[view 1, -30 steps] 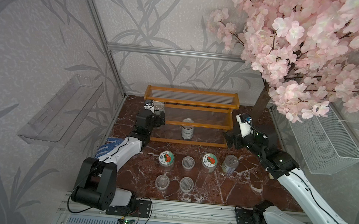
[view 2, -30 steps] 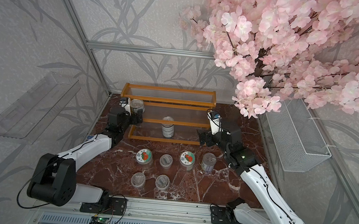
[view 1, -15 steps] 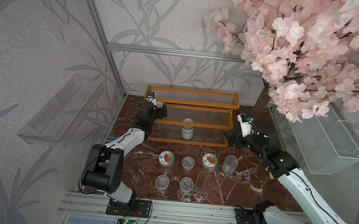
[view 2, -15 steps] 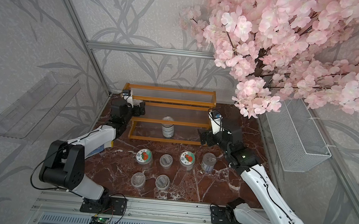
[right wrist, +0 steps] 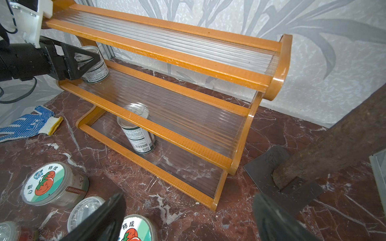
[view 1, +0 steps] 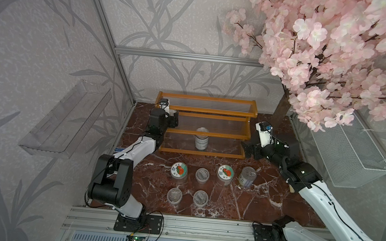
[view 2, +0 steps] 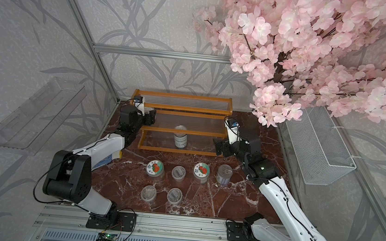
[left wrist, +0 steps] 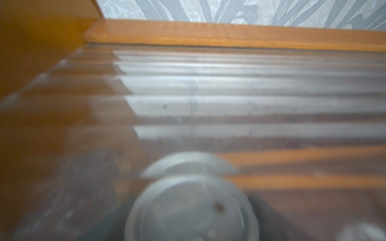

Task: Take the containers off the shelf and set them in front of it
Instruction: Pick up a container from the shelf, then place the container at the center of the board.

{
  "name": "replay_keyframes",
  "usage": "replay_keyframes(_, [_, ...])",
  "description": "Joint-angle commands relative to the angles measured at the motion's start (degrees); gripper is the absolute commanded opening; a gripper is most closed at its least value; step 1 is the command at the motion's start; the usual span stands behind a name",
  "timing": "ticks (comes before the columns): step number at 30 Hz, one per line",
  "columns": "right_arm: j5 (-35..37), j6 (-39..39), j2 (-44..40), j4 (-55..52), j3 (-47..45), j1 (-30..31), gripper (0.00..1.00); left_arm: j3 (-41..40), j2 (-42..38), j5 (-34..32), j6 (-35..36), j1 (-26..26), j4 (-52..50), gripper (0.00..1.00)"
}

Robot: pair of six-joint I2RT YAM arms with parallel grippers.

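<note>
Counter (view 1: 264, 200): red-brown marble, white veining. Artificial cherry-blossom tree (view 1: 338, 55) fills the upper corner, pink blooms overhanging. Its rough brown trunk (right wrist: 334, 144) stands in a dark metal base plate (right wrist: 263, 167) on the counter at the back. White wire-mesh basket (view 1: 353, 151) hangs on the side wall beneath the blossoms. Clear acrylic wall tray (view 1: 63, 123) on the opposite wall. Blue-and-white knit work glove (right wrist: 27, 125), yellow cuff, lies flat on the counter. Grey leaf-pattern wallpaper (view 1: 38, 38) all round. Aluminium rail (view 1: 201, 225) along the front edge. Small circuit board (view 1: 135, 240) below it, green light on.
</note>
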Motion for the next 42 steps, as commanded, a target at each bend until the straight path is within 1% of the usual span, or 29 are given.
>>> replay_keyframes(1, [-0.76,-0.29,-0.12,1.48,-0.92,-0.36,0.99,0.20,-1.58,1.45,-0.13,0.15,-3.86,0.61])
replay_keyframes(8, [-0.81,-0.01,-0.87,1.78,-2.03,-0.66,0.99,-0.37,-5.11,1.71,-0.14,-0.60,-5.87,0.60])
replay_keyframes(15, [-0.94,0.04,-1.31,2.20,-2.59,-1.03,0.99,-3.63,-11.28,2.01,-1.85,-2.21,-7.33,0.60])
replay_keyframes(18, [-1.09,0.08,-1.22,2.40,-2.67,-1.10,0.99,-4.82,-13.52,2.52,-2.66,-3.40,-9.71,0.61])
replay_keyframes(23, [-1.16,-0.05,-1.27,2.35,-2.59,-1.30,0.99,-7.88,-19.43,2.71,-3.36,-5.15,-14.18,0.61])
replay_keyframes(26, [-1.33,-0.14,-1.23,2.20,-2.50,-1.41,0.99,-9.07,-23.98,1.88,-3.66,-7.77,-17.93,0.61])
replay_keyframes(29, [-1.86,-0.06,-0.99,1.78,-2.25,-1.49,0.99,-9.37,-29.03,-0.45,-3.16,-12.68,-21.82,0.61])
replay_keyframes(32, [-2.19,-0.23,-0.72,1.26,-2.06,-1.58,0.99,-9.85,-32.98,-1.52,-4.78,-18.66,-24.80,0.62])
replay_keyframes(36, [-1.54,-0.27,-0.46,1.14,-1.94,-1.74,0.99,-11.17,-34.70,-5.94,-6.02,-32.39,-25.99,0.62])
replay_keyframes(39, [-0.78,-0.74,-0.02,1.09,-1.34,-2.01,0.99,-14.00,-34.83,-10.00,-5.49,-43.54,-20.87,0.62])
replay_keyframes(42, [0.27,-1.40,0.19,0.44,-0.40,-2.35,0.99,-15.52,-31.70,-10.54,-5.18,-52.39,-17.04,0.62])
